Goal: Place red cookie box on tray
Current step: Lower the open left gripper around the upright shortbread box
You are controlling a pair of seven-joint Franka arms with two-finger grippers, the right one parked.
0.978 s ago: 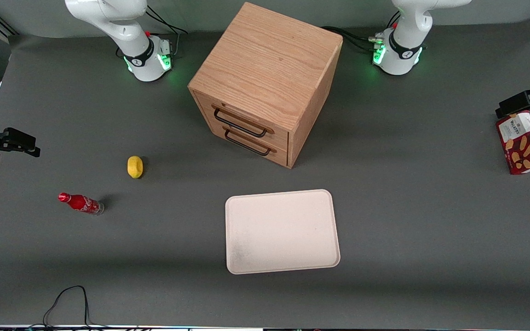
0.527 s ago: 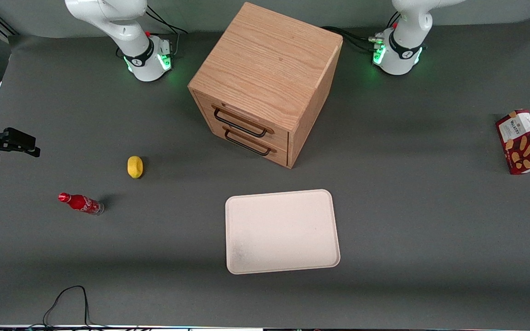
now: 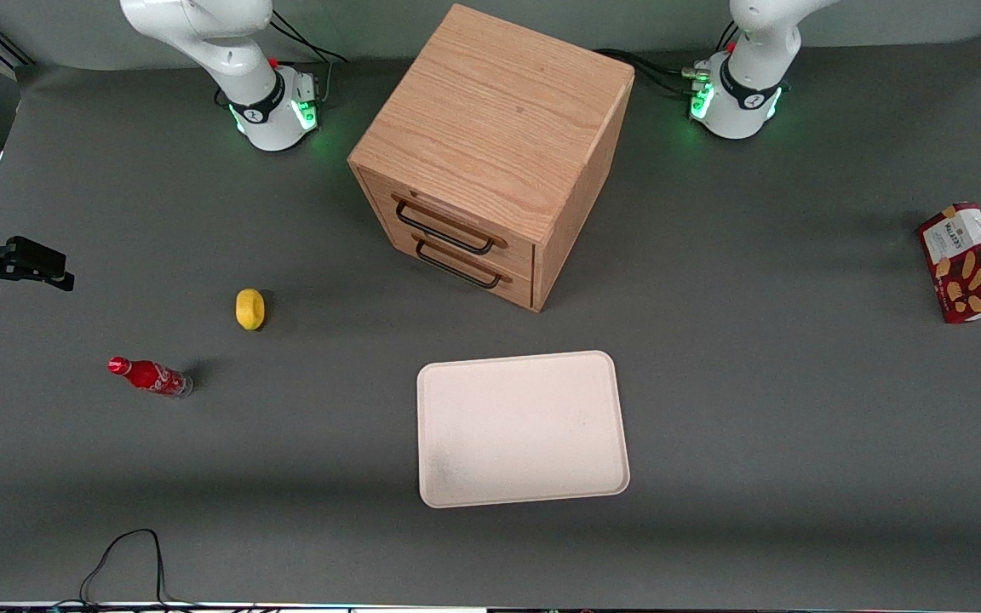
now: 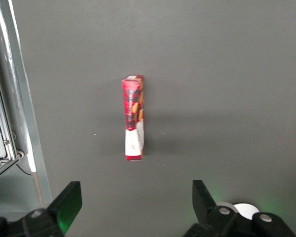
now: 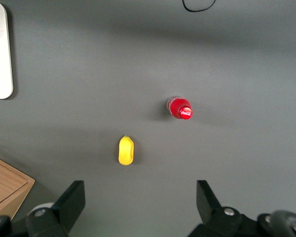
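Observation:
The red cookie box (image 3: 965,262) rests on the grey table toward the working arm's end, apart from everything else. The pale cream-pink tray (image 3: 522,428) lies empty near the front camera, in front of the wooden cabinet. My left gripper (image 4: 133,207) is out of the front view. In the left wrist view it hangs open and empty well above the cookie box (image 4: 133,118), which shows narrow and edge-on between its two fingers (image 4: 69,205). Nothing is between the fingers.
A wooden two-drawer cabinet (image 3: 495,149) stands mid-table. A yellow lemon (image 3: 249,308) and a small red cola bottle (image 3: 150,375) lie toward the parked arm's end. A metal frame rail (image 4: 19,98) runs beside the table edge near the box.
My left gripper, seen over the box's white end one second ago, has left the front view. The box, tray and other things have not moved.

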